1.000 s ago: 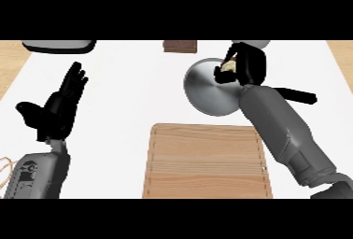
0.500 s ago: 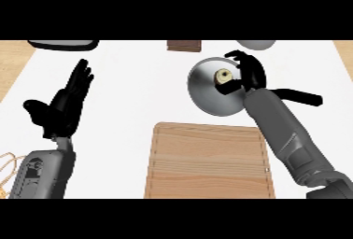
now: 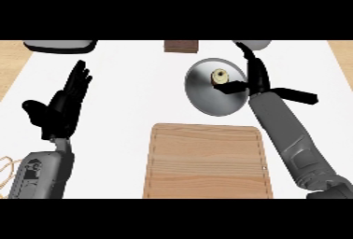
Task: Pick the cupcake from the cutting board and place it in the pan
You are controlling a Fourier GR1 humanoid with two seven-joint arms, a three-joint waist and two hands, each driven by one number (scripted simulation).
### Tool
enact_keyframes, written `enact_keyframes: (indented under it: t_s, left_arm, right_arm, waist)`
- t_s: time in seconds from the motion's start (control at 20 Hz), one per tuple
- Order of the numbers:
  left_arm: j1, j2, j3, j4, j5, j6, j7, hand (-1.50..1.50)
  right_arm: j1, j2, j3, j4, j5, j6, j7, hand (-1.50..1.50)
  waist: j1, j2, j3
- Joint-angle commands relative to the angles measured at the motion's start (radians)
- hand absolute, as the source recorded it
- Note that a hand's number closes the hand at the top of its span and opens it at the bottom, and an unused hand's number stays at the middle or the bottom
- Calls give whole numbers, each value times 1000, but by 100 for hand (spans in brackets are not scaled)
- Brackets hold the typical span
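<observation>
While I watch through the head view, the only view I have, I take the pan as my landmark. It sits on the white table, just beyond the far edge of the cutting board, with its dark handle running off to the right. The cupcake lies inside the pan, in its far half, so I judge the placing essentially done; the board on the near side of the pan is bare, which fits that reading.

My right hand hangs over the pan's right rim, just beside the cupcake. Its fingers stretch up and away past the rim and its thumb points in toward the cupcake without closing on it, so I read the hand as spread apart and holding nothing. That posture makes sense to me as a release: the hand stands at the side so the cupcake can settle on the pan floor without being dragged. Whether the thumb tip touches the cupcake I cannot tell.

Well to the left of the pan, my left hand rests flat-fingered and upright, fingers straight, holding nothing.

Beyond the pan, at the table's far edge, I see a small brown block.
</observation>
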Motion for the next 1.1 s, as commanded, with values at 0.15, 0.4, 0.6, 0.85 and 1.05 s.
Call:
enact_keyframes:
  t_s: [0.15, 0.4, 0.6, 0.85, 1.05]
  left_arm:
    - [57, -17, 2, 35, -17, 16, -65, 0]
    - [83, 18, 36, -27, -7, 23, -6, 0]
    - [71, 43, 69, -28, 21, 10, 27, 0]
    - [105, 60, 94, -29, 39, -10, -3, 0]
    - [73, 46, 66, -25, 21, -2, 14, 0]
  right_arm:
    - [93, 1, -141, -65, -165, 125, -210, -150]
    - [265, -11, -115, -212, -219, 378, -281, -150]
    - [403, -17, -62, -457, -240, 452, -197, -150]
    - [654, -59, -18, -797, -272, 511, -96, -150]
    - [815, -83, 14, -1124, -314, 559, 65, -150]
  waist:
    - [-49, -18, -3]
    - [-82, -37, -4]
    - [-111, -47, -6]
    - [-114, -43, -7]
    - [-102, -39, -6]
